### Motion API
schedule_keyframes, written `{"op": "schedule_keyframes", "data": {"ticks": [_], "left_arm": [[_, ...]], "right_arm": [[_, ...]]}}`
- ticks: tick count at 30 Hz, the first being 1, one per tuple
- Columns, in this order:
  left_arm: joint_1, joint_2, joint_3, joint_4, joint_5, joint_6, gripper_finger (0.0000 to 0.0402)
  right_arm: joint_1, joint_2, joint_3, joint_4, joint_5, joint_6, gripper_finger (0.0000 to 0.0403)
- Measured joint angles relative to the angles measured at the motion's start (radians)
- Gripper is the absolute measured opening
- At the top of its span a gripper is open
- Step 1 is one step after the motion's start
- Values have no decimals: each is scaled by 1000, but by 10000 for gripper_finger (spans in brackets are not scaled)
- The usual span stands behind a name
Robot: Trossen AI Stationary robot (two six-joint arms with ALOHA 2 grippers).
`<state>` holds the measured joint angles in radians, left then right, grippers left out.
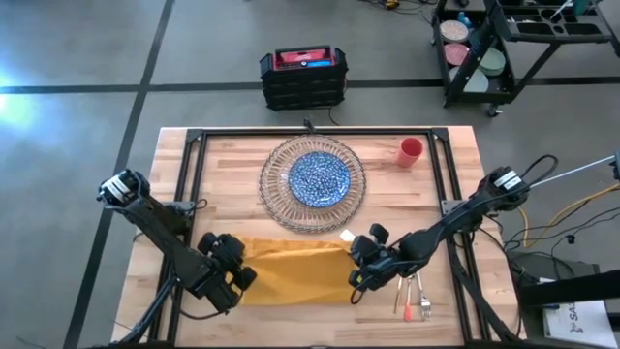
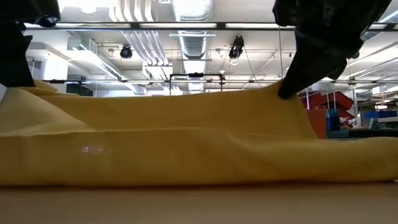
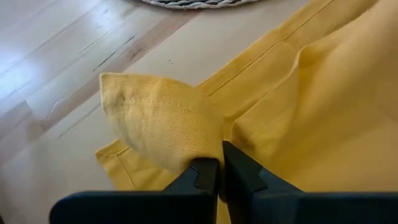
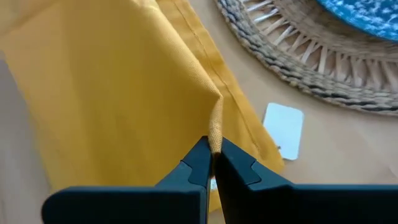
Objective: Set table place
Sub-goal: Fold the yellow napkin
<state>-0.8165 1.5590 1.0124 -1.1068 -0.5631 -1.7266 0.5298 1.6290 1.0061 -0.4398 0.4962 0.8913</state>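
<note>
Napkin is lying rumpled right up front, just near-side of the charger. Left claw is pinching its one end, right claw is pinching a fold at the other. Plate is sitting on the charger, cup beside it on the worktop. Cutlery is waiting past the napkin; I'd say about half remains.
</note>
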Motion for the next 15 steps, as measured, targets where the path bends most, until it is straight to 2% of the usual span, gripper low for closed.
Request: {"op": "schedule_keyframes", "data": {"ticks": [15], "left_arm": [[20,6,-28,54,-22,-10,2]], "right_arm": [[9,15,23,-33,-44,78,0]]}}
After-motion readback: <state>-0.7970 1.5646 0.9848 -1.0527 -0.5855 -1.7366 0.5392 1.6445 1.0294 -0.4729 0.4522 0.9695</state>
